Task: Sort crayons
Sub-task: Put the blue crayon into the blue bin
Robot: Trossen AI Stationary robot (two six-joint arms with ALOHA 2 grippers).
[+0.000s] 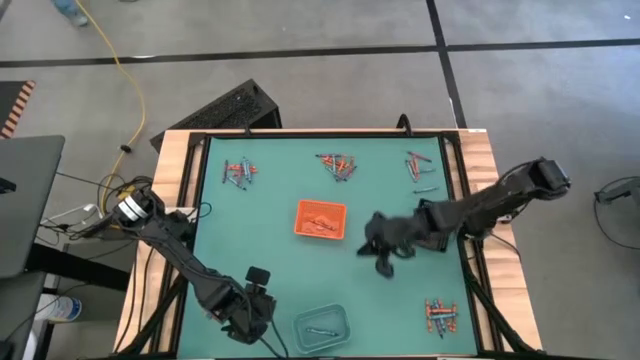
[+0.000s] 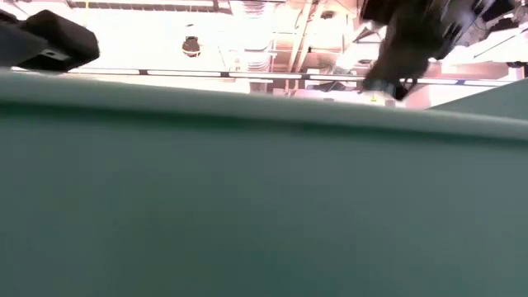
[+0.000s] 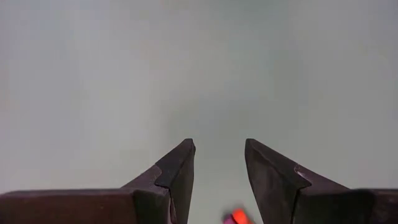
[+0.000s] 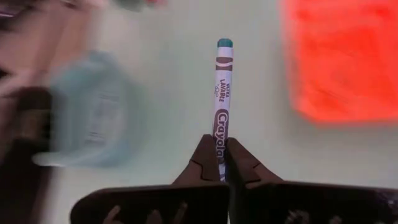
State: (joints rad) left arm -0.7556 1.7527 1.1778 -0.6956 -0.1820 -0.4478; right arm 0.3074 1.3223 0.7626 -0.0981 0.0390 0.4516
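The right gripper pinches 1 blue-grey crayon by its end above the worktop, beside the orange tray. Held so, it could pivot or slip. The left gripper, near the clear tray, has its fingers apart.

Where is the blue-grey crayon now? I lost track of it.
The blue-grey crayon is pinched in the right gripper, right of the orange tray.

Green table bears crayons, orange tray, clear tray.
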